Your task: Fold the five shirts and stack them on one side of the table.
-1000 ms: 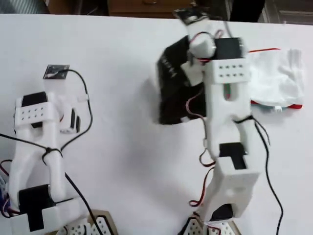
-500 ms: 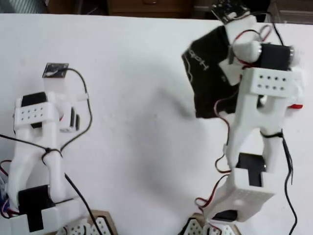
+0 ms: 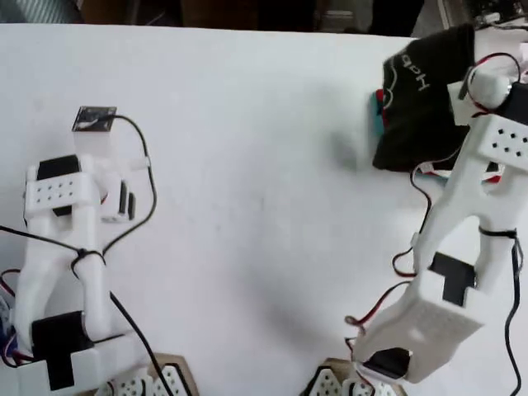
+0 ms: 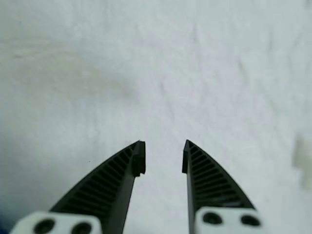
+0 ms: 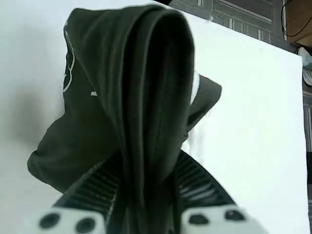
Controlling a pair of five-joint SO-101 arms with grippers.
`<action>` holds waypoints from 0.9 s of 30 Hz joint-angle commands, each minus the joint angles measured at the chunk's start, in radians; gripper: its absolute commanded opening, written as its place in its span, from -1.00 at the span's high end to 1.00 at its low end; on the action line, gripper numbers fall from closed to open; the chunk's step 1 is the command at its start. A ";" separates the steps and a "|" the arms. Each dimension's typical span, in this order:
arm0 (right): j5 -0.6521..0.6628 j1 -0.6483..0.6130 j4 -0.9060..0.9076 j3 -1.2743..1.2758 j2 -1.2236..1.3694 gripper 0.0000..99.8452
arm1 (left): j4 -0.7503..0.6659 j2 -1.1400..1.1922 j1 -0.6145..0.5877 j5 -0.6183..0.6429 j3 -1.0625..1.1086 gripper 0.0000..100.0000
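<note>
Hanging low over the near left part of the white surface [image 3: 247, 181], the left end effector [image 4: 162, 158] is released, its two dark ribbed fingers [image 4: 126, 170] parted by a narrow gap with nothing between them and only bare white surface [image 4: 146, 73] under them. From above, the left arm [image 3: 58, 247] sits folded back near the front edge, with the left end effector [image 3: 125, 202] pointing down. The right arm [image 3: 462, 223] stretches from the near edge toward the far right corner. There the right end effector [image 5: 146, 195] is clenched on a black shirt [image 5: 131, 97], which is folded into a thick bundle and droops over both of its fingers. In the high view the black shirt [image 3: 417, 99], with white print on it, lies at the far right corner over teal and red edges of other folded garments [image 3: 378, 115]. Whether it rests on them cannot be told.
</note>
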 commanded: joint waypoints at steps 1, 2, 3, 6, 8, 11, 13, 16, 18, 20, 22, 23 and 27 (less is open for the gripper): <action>-0.012 0.030 -0.076 -0.020 0.045 0.96 | -0.008 -0.037 -0.008 -0.005 -0.002 0.70; -0.012 0.036 -0.090 -0.032 0.067 0.96 | -0.008 -0.037 -0.008 -0.005 -0.002 0.70; -0.012 0.044 -0.105 -0.048 0.091 0.96 | -0.006 -0.037 -0.008 -0.005 -0.002 0.70; 0.038 0.059 -0.139 -0.124 0.183 0.96 | -0.006 -0.037 -0.009 -0.006 -0.002 0.70; 0.092 0.067 -0.147 -0.192 0.254 0.96 | -0.006 -0.037 -0.009 -0.006 -0.002 0.70; 0.152 0.079 -0.147 -0.304 0.361 0.96 | -0.009 -0.035 -0.009 -0.006 -0.002 0.70; 0.180 0.096 -0.148 -0.377 0.435 0.96 | -0.012 -0.035 -0.009 -0.006 -0.002 0.70; 0.192 0.122 -0.153 -0.493 0.547 0.96 | -0.012 -0.035 -0.008 -0.006 -0.002 0.70; 0.190 0.142 -0.177 -0.575 0.608 0.96 | -0.012 -0.035 -0.008 -0.006 -0.002 0.70; 0.190 0.154 -0.191 -0.643 0.656 0.96 | -0.012 -0.035 -0.008 -0.006 -0.002 0.70; 0.190 0.156 -0.191 -0.683 0.693 0.96 | -0.012 -0.035 -0.008 -0.006 -0.002 0.70; 0.190 0.156 -0.193 -0.690 0.705 0.96 | -0.012 -0.035 -0.008 -0.006 -0.002 0.70; 0.187 0.143 -0.197 -0.692 0.737 0.95 | -0.012 -0.035 -0.008 -0.006 -0.002 0.70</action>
